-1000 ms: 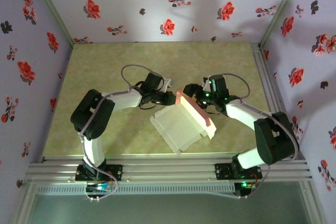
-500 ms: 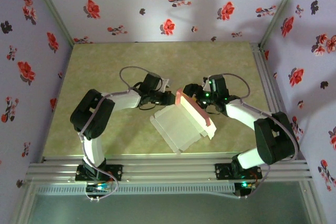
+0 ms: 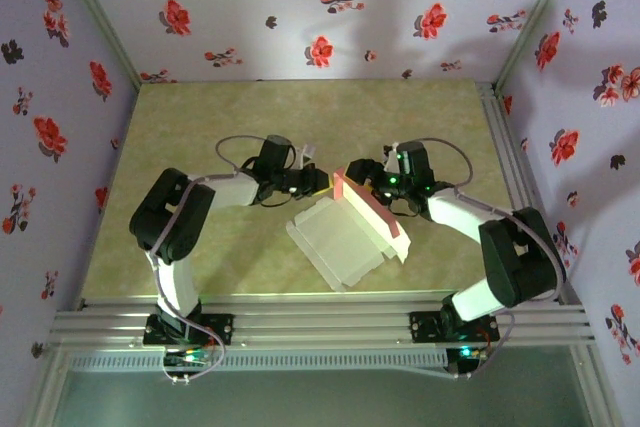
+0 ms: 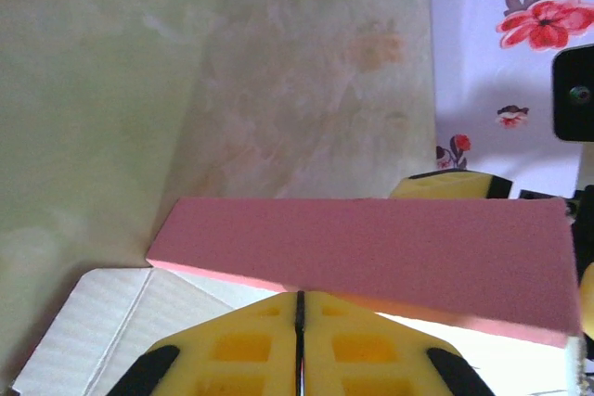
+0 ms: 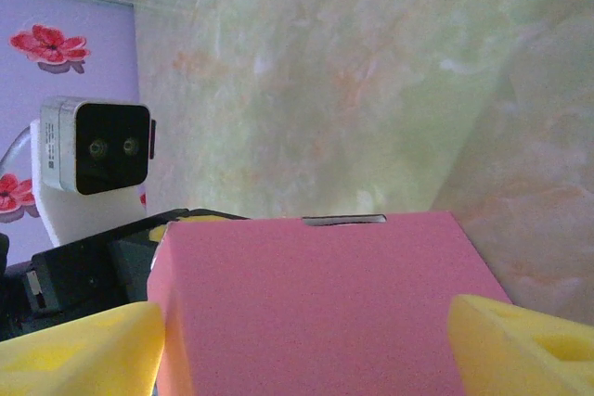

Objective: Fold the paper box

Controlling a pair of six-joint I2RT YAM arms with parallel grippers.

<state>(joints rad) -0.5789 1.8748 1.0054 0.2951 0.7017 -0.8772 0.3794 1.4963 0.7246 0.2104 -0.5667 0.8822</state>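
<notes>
On the table (image 3: 200,127), the left gripper (image 3: 320,184) has its jaws pressed together just beside the paper box (image 3: 340,239); the box lies at the table's front centre, whitish face up, one pink flap raised; the right gripper (image 3: 352,177) is at that flap's outer side, jaws wide apart.

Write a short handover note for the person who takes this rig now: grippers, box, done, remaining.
Left gripper: shut, empty, tips at the raised pink flap.
Right gripper: open, both jaws on the outer side of that flap, not clamped.
Paper box: front centre of the table, whitish face up, mostly flat.
Done: one flap stood up.
To do: fold the remaining panels, close the box.
</notes>
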